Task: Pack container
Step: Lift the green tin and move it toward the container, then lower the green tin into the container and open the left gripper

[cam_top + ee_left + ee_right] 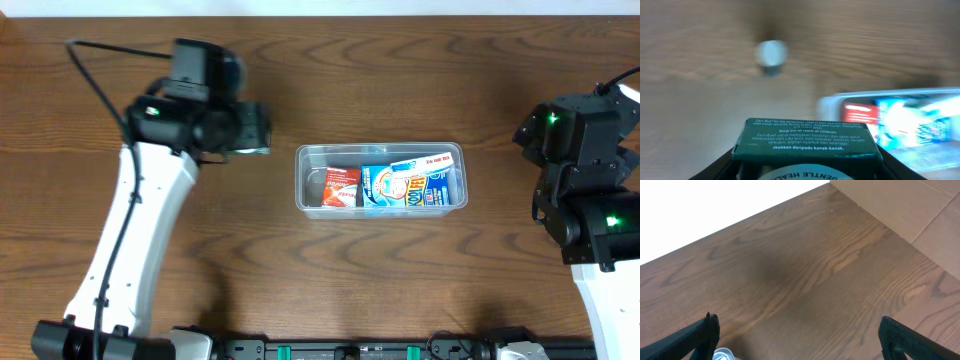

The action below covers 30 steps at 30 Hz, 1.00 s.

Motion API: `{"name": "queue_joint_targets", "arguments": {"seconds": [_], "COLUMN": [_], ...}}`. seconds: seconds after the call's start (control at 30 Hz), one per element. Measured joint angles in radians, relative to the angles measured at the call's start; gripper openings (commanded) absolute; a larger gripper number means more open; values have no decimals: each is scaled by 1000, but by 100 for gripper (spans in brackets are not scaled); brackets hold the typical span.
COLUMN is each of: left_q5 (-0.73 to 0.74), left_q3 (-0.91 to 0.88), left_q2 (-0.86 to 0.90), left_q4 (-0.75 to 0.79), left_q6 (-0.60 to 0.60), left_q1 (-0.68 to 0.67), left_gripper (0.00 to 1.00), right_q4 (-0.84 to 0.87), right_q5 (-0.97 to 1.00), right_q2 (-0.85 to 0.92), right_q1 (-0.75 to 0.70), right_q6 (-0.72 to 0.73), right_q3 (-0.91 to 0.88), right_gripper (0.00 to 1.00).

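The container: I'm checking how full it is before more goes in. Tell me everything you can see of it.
The container is a clear, shallow rectangular plastic tub with rounded corners and a rim, lying flat and lidless on the table, long side across. Inside, a red packet sits left of blue-and-white packets; its left end looks bare. No gripper touches it; the left gripper, holding a dark green box, is off to its left.

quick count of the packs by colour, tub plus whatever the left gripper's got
red packet: 1, in the container
blue pack: 1, as far as shows
dark green box: 1, in the left gripper
white packet: 1, in the container
total: 4
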Motion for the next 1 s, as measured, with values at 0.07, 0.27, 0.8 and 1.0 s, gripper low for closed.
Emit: {"name": "queue_joint_targets", "arguments": {"seconds": [0.07, 0.27, 0.8, 1.0], "left_q5": [10, -30, -134, -143], "left_q3": [0, 0, 0, 0], "left_q2": [-3, 29, 278, 342], "left_q4": [27, 105, 122, 132], "left_q6": [-27, -120, -213, -235], "left_q1": [-68, -250, -431, -432], "left_gripper": [53, 53, 51, 51], "right_q4": [0, 0, 0, 0], "right_q5": [0, 0, 0, 0], "right_q2": [0, 0, 0, 0], "right_q1": [0, 0, 0, 0], "right_q6": [0, 0, 0, 0], "right_q3": [0, 0, 0, 0], "right_gripper": [99, 99, 99, 99]}}
